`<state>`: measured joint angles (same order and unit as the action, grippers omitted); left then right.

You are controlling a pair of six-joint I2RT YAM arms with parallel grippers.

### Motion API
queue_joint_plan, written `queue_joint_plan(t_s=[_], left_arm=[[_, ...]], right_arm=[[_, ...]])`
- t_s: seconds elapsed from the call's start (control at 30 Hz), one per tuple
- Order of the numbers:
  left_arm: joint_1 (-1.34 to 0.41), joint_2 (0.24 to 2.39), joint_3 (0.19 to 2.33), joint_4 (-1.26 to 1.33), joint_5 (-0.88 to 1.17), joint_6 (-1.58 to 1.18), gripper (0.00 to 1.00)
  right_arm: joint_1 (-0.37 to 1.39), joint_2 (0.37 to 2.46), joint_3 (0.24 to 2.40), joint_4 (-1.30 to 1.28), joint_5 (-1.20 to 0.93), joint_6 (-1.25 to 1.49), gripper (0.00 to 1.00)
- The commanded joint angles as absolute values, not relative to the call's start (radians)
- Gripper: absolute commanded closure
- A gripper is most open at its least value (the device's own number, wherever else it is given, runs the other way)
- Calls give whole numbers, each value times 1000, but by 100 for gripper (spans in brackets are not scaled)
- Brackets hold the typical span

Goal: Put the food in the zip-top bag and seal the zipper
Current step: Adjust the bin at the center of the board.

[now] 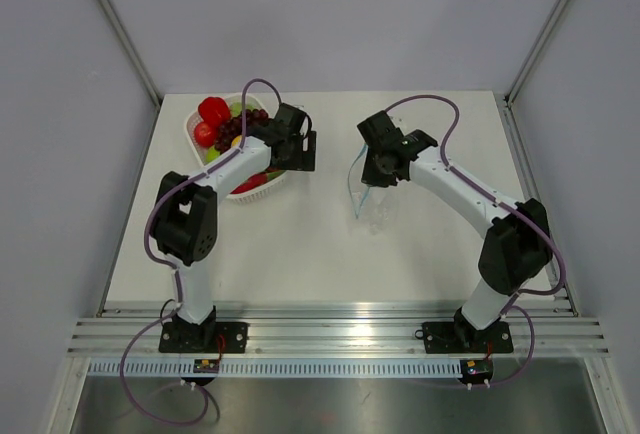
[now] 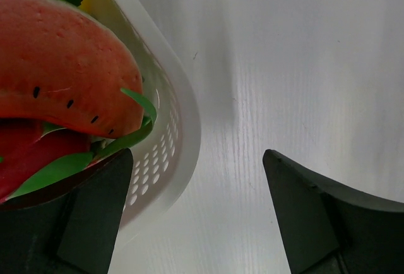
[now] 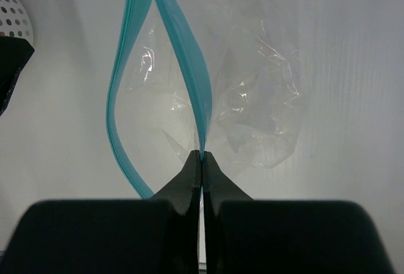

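Note:
The food (image 1: 222,124) lies in a white slotted basket (image 1: 262,186) at the back left: red pieces, dark purple grapes, a green piece. In the left wrist view a red, seed-dotted fruit with green leaves (image 2: 63,65) fills the basket's corner. My left gripper (image 1: 300,151) is open and empty at the basket's right rim (image 2: 183,129). My right gripper (image 1: 375,182) is shut on the zipper (image 3: 189,65), holding one side so the mouth gapes. The clear zip-top bag (image 3: 259,110) hangs crumpled onto the table; it also shows in the top view (image 1: 368,204).
White tabletop (image 1: 300,254) with grey walls on three sides and a metal rail at the near edge. The basket's corner also shows at the left edge of the right wrist view (image 3: 12,15).

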<state>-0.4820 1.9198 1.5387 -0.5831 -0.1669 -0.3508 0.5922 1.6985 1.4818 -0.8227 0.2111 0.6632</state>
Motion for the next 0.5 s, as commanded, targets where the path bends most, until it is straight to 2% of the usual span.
queue_joint_plan(t_s=[0.0, 0.07, 0.27, 0.47], left_arm=[[-474, 1888, 1537, -539, -89, -334, 15], [-479, 1844, 1465, -502, -45, -344, 21], [-512, 1749, 1301, -460, 89, -354, 23], [-546, 1659, 1186, -523, 72, -344, 26]], right_arm=[[603, 1637, 1470, -796, 224, 658, 100], [603, 1637, 1463, -795, 224, 660, 100], [603, 1640, 1453, -788, 213, 661, 100], [601, 1647, 1442, -775, 198, 666, 100]])
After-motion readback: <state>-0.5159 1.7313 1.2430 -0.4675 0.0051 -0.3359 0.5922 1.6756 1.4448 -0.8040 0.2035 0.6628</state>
